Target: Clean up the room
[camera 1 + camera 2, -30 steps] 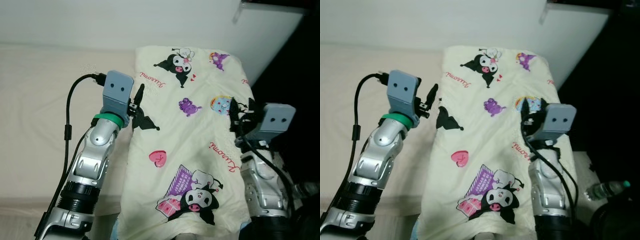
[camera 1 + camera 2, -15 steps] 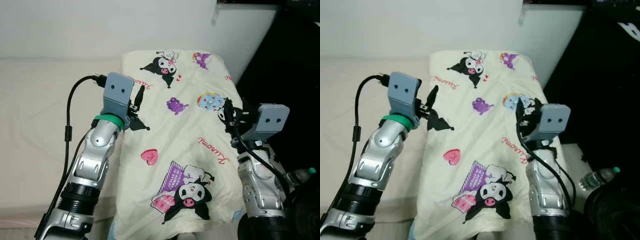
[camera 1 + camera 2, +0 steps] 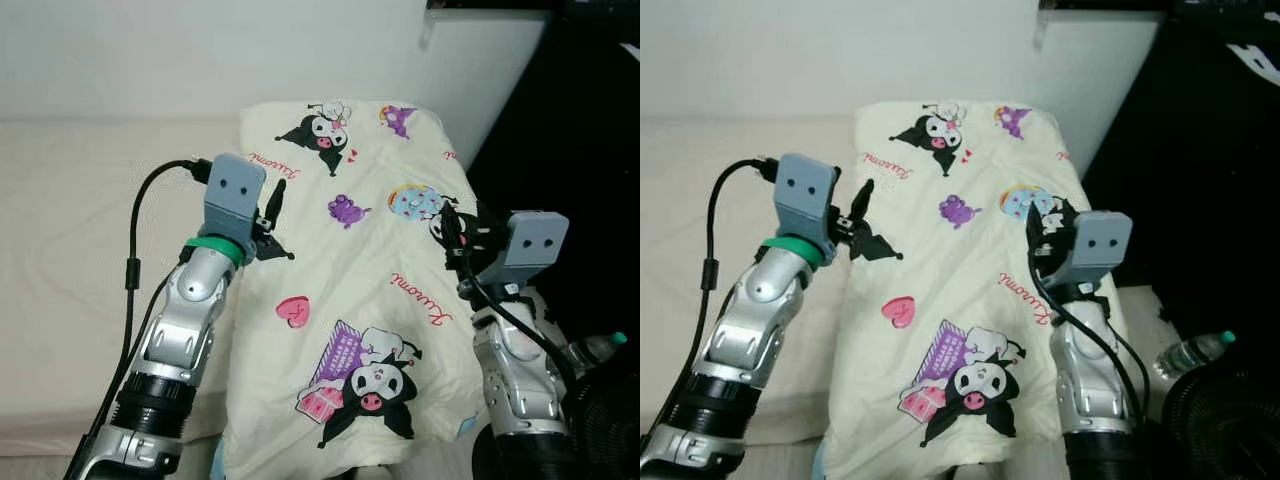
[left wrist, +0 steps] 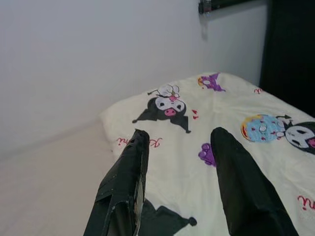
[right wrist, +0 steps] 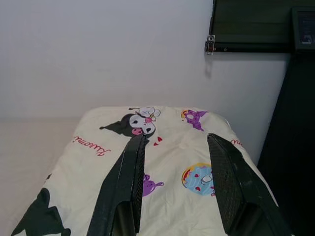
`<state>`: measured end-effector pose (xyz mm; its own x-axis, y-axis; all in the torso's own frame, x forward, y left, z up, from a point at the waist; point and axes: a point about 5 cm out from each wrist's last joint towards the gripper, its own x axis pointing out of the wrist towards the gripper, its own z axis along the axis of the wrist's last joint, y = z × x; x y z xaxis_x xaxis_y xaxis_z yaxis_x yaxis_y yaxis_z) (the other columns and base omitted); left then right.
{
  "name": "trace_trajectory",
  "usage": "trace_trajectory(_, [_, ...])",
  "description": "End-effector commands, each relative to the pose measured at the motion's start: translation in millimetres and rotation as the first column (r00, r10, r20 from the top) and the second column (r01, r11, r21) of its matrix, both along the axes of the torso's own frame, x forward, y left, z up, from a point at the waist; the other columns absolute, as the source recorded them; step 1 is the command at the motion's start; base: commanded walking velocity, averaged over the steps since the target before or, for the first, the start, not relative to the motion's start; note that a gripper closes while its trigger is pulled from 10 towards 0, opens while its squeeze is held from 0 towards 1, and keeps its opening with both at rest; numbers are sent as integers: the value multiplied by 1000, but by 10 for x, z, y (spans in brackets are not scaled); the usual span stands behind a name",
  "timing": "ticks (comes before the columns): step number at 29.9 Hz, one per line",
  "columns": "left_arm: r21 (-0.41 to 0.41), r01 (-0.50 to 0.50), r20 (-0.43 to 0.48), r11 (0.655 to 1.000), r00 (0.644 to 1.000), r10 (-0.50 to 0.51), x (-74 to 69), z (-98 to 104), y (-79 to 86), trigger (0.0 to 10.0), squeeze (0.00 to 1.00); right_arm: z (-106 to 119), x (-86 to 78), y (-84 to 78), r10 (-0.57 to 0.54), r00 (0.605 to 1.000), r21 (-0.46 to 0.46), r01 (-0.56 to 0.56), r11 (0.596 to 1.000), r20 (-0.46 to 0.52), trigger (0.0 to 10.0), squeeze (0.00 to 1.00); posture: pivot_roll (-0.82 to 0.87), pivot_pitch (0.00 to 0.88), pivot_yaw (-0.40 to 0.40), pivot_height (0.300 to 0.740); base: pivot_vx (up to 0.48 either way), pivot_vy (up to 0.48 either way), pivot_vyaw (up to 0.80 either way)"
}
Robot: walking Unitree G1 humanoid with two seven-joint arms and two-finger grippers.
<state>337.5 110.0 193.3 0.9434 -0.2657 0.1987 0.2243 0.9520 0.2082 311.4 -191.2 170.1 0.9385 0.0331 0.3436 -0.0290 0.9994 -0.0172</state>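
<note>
Both silver arms are reaching up and forward over a cream cartoon-print pillow [image 3: 360, 280] that is lying on the beige bed [image 3: 70, 250] at centre, its far end touching the white wall at 12 o'clock. The left gripper [image 3: 272, 205] is hovering over the pillow's 9 o'clock edge, fingers spread apart. The right gripper [image 3: 447, 228] is hovering over the 3 o'clock edge, fingers likewise apart. Red cursive lettering is showing on the fabric, reading "Kuromi". A plastic bottle [image 3: 1193, 351] is lying at 4 o'clock.
</note>
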Motion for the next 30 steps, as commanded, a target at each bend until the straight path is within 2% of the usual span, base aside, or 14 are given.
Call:
trace_trajectory(1, [15, 5, -6, 1000, 1000, -5, -21, -47, -4, 10000, 0, -42, 1, 17, 4, 1000, -3, -4, 1000, -17, 10000, 0, -108, 58, 4, 740, 0, 0, 0])
trace_trajectory(4, [13, 4, -9, 1000, 1000, -4, -21, -54, -4, 10000, 0, -49, 1, 32, 10, 1000, -17, -10, 1000, -18, 10000, 0, -109, 59, 4, 740, 0, 0, 0])
trace_trajectory(6, [30, -17, -14, 999, 1000, 17, -13, -81, 0, 10000, 0, -72, 1, 65, 13, 999, -81, -15, 997, -31, 10000, 0, -111, 64, 3, 740, 0, -371, 769])
trace_trajectory(13, [42, -29, -18, 999, 999, 29, -13, -107, -8, 10000, 0, -75, -5, 71, 16, 999, -55, -18, 998, -28, 10000, 0, -110, 67, 2, 740, 0, -480, 721])
trace_trajectory(16, [38, -30, -23, 999, 999, 31, -13, -111, -3, 10000, 0, -71, -6, 31, 6, 1000, -33, -7, 999, -28, 10000, 0, -110, 69, 1, 740, 0, -375, 0])
trace_trajectory(24, [11, -31, -43, 999, 999, 32, -8, -121, 7, 10000, 0, -63, -12, -4, -2, 1000, -13, 2, 1000, -26, 10000, 0, -112, 72, 2, 740, 0, 0, 0])
trace_trajectory(30, [24, -35, -44, 999, 998, 36, -3, -124, 4, 10000, 0, -78, -21, 6, 4, 1000, -5, -4, 1000, -30, 10000, 0, -111, 76, 4, 740, 0, 0, 0])
